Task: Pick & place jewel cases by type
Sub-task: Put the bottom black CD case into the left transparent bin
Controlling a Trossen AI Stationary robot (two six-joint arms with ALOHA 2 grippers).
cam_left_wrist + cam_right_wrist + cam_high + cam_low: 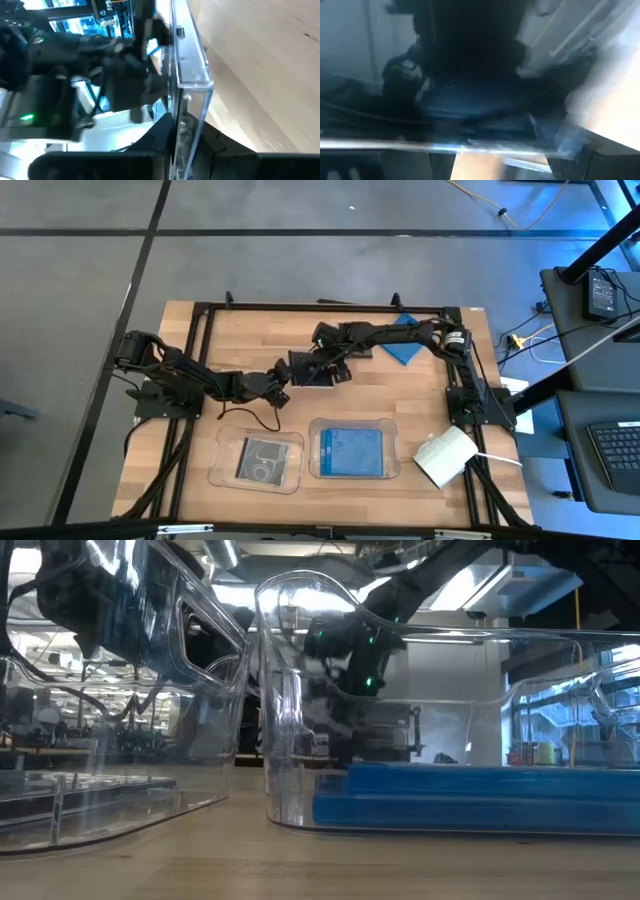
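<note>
At the table's centre, toward twelve o'clock, the left gripper (283,383) and right gripper (330,368) meet at a thin dark square plastic jewel case (312,370). The left fingers pinch its clear edge (192,85); whether the right gripper grips, I cannot tell. Light, rigid, slippery and crack-prone, it seems best held by opposite edges.

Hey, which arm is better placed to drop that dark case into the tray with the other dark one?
Left. The left gripper grips the dark jewel case edge-on, nearer to the clear tray with the dark case, while the right gripper sits farther back.
</note>
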